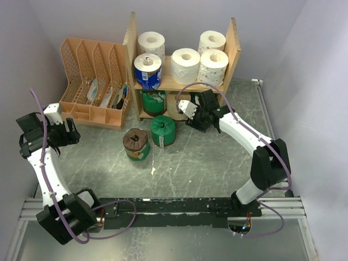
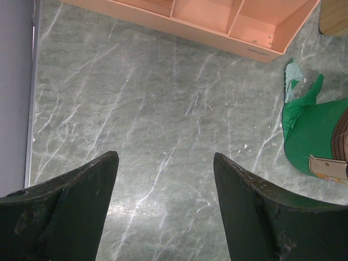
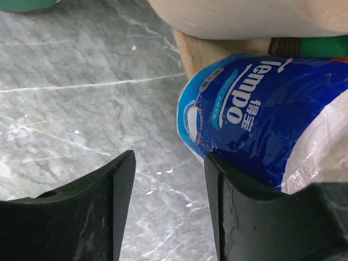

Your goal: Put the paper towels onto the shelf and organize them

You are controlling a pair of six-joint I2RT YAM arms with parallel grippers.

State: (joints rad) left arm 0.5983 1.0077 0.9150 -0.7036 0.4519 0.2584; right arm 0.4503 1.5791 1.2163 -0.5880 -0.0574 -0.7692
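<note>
The wooden shelf (image 1: 235, 41) stands at the back. Its upper tier holds several white rolls (image 1: 185, 64) and a blue-wrapped roll (image 1: 148, 69). A green roll (image 1: 154, 101) sits on the lower tier. On the table in front are a green roll (image 1: 163, 130) and a brown roll (image 1: 136, 143). My right gripper (image 1: 197, 115) is open at the lower tier. In the right wrist view, the right gripper (image 3: 168, 155) has nothing between its jaws. A blue roll (image 3: 261, 109) lies against the outside of one finger (image 3: 244, 217). My left gripper (image 1: 69, 134) is open and empty over bare table (image 2: 166, 157).
A peach slotted file organizer (image 1: 92, 81) stands left of the shelf; its base shows in the left wrist view (image 2: 217, 24). A green-wrapped roll (image 2: 312, 136) lies at that view's right edge. Grey walls close in both sides. A small paper scrap (image 1: 153, 171) lies mid-table.
</note>
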